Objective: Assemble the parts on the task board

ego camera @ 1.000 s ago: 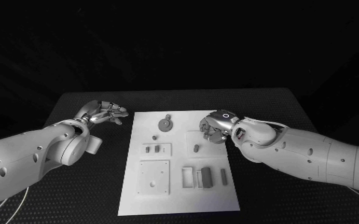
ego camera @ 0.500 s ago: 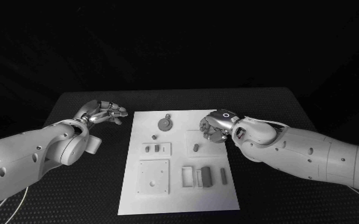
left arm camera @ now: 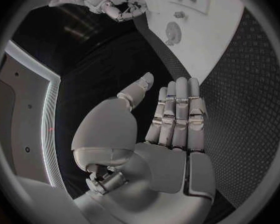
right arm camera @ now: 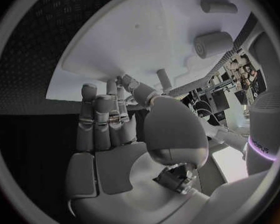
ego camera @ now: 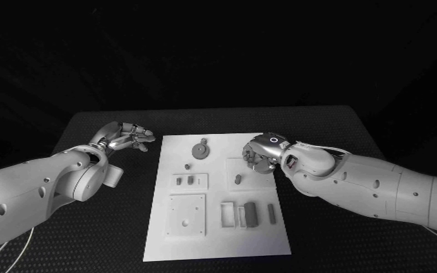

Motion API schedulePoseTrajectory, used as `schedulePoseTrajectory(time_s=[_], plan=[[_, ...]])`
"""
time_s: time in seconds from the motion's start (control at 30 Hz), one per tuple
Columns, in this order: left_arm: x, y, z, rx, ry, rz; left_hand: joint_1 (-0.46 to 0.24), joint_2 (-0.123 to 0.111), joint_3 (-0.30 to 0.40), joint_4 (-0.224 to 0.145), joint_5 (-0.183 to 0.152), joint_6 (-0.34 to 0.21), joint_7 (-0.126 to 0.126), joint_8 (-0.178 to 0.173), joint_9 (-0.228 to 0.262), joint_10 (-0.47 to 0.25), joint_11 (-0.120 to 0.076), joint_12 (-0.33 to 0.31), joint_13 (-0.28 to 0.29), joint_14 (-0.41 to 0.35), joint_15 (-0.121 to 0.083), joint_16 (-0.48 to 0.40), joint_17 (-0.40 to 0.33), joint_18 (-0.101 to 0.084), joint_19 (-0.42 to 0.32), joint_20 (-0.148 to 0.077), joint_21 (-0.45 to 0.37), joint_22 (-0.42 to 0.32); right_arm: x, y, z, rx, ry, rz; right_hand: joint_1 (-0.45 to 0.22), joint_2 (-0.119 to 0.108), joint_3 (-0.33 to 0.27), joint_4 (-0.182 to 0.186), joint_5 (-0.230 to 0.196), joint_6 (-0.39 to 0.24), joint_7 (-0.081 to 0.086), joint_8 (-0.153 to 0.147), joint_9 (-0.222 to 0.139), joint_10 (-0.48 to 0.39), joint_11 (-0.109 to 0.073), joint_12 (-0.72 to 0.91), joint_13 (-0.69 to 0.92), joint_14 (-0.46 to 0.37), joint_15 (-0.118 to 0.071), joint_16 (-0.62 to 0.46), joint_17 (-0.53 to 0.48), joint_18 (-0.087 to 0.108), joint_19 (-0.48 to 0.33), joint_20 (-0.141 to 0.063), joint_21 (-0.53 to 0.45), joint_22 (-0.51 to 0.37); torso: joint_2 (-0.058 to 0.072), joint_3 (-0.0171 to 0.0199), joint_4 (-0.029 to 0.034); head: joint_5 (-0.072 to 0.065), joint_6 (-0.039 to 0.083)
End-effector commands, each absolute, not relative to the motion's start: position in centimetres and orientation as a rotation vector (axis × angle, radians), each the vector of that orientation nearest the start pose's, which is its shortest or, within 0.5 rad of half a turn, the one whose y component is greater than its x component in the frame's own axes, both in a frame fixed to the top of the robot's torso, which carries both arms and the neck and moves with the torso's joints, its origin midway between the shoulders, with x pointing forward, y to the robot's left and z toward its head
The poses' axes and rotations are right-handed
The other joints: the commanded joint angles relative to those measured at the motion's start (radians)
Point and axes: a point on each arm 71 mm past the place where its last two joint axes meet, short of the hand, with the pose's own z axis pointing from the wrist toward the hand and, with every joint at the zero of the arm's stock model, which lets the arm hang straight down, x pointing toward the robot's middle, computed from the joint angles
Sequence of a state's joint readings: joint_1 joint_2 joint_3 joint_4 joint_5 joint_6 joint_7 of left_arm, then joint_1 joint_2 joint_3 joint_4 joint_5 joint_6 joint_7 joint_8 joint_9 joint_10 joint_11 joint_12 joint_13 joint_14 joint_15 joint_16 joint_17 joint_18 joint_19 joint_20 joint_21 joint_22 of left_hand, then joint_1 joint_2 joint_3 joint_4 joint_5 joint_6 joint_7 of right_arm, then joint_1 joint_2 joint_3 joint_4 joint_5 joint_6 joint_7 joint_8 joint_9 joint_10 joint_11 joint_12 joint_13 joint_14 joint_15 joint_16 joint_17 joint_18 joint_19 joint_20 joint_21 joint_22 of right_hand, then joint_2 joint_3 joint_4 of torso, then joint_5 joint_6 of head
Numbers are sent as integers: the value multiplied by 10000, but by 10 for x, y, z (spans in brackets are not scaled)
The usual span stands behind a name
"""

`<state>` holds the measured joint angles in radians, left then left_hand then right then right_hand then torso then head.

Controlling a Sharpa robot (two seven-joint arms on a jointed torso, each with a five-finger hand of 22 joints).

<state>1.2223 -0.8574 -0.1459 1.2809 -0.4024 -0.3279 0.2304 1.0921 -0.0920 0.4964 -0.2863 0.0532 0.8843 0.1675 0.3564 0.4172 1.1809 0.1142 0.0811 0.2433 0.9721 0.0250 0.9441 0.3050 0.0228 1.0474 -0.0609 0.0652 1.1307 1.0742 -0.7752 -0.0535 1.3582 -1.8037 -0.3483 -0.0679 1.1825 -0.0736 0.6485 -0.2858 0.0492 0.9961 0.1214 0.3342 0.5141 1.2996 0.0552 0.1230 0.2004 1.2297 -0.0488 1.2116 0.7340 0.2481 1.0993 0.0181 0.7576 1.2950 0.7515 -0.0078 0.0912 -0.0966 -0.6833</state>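
Black table [ego camera: 109, 222] — white task board [ego camera: 218, 235], grey parts [ego camera: 200, 151]; left hand's fingers nearly straight, right hand's curled, both holding nothing.

A robotics lab or test studio: a black textured bench [ego camera: 109, 222] stands against a fully dark backdrop, carrying a white task board [ego camera: 218, 241] with small parts. Cluttered equipment racks [right arm camera: 217, 97] and a lit doorway-like frame [left arm camera: 47, 109] appear at the room's edges.

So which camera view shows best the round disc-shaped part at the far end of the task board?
The head view: the round part lies unobstructed on the task board, seen from above. The left wrist view shows it small and distant. The right wrist view shows a close, distorted cylinder; I cannot tell if it is the same part.
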Motion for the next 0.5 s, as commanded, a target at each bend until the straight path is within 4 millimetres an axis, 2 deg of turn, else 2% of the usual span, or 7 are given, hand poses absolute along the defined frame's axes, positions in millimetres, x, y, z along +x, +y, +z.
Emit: schedulePoseTrajectory(time_s=[0.03, 0.5], plan=[[515, 291, -219, -8127, 16189, -10436, 17, 60, -59, -16, -12, -69, 10, 0, -12, -32, 42, -33, 16, 69, -18, -50, 16, -32, 17, -78, 23, -16, 478, -216, -277, -4967, 17535, 3593, 154, 50, -41, -57, 0, 147, -23, 62, 26, 153, -20, 44, 43, 69, -85, 75, 32, 137, 134, -14, 72, 33, 1, -1, 3, -14, -15], [515, 292, -219, -8102, 16182, -10477, 24, 57, -68, -15, -13, -69, 10, 1, -14, -32, 42, -36, 18, 85, -24, -51, 29, -35, 39, -88, 29, -26, 476, -212, -282, -5153, 17545, 3472, 188, 50, -92, -59, 1, 296, -78, 107, 71, 330, -98, 45, 135, 173, -165, 220, 112, 137, 276, -97, 167, 107, 1, -1, 0, -11, -51]])
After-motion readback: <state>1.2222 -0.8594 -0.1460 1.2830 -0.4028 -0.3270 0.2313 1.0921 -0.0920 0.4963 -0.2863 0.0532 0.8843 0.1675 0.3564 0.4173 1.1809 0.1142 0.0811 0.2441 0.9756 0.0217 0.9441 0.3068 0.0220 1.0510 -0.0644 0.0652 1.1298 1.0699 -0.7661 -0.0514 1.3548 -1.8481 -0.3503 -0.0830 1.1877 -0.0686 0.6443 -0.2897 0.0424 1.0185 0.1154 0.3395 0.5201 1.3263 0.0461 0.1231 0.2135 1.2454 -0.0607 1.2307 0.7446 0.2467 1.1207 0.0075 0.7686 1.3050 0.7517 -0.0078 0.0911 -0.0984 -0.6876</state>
